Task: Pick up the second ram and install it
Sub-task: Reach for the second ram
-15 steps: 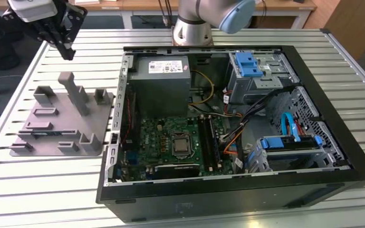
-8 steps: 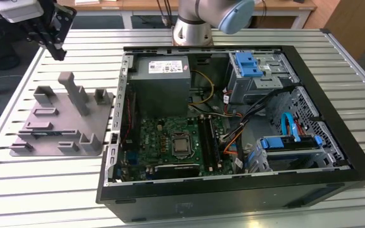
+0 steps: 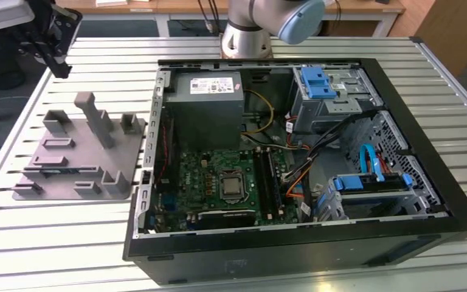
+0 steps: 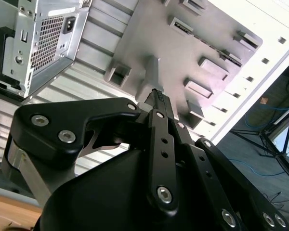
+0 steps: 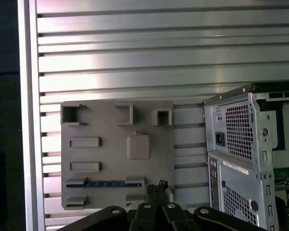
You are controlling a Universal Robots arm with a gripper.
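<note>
One claw (image 5: 156,186), fingers pressed together and empty, above one grey rack (image 5: 106,120). First wrist view catches one blue ram stick (image 5: 103,184) there; exterior view, one open computer (image 3: 258,255).

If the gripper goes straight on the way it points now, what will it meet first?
Probably the grey holder: the gripper points at it just beside the end of the ram lying in it, not at the ram itself. Depth is unclear, so this is a guess.
</note>
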